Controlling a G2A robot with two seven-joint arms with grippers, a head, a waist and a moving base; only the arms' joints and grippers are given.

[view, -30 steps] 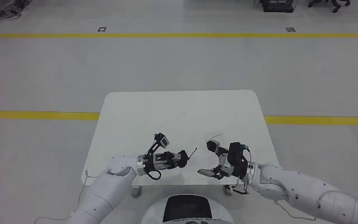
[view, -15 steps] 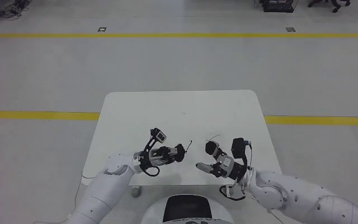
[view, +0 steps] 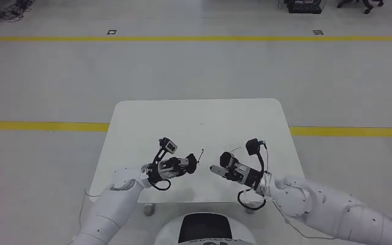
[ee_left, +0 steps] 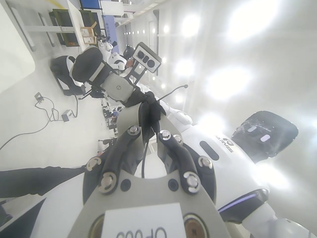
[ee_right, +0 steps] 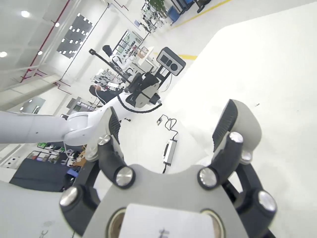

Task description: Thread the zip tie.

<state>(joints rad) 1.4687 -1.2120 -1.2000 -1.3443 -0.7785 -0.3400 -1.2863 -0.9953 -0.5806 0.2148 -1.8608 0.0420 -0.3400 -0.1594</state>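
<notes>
A thin black zip tie (ee_left: 171, 92) is pinched in my left gripper (ee_left: 149, 121), which is shut on it above the near half of the white table (view: 196, 116). Its free end (view: 202, 151) sticks out toward my right gripper (view: 215, 169). In the right wrist view, the zip tie (ee_right: 106, 61) runs up from the left gripper (ee_right: 140, 85) as a straight black line. My right gripper (ee_right: 171, 122) is open with nothing between its fingers. It faces the left gripper across a short gap.
A small clear item (view: 234, 147) lies on the table just beyond the right gripper. The far half of the table is bare. Cables and a power brick (ee_right: 169, 148) lie on the floor beside the table.
The left gripper has carried the zip tie a little left and farther from the near edge. The right gripper has turned to face it and shifted left.
</notes>
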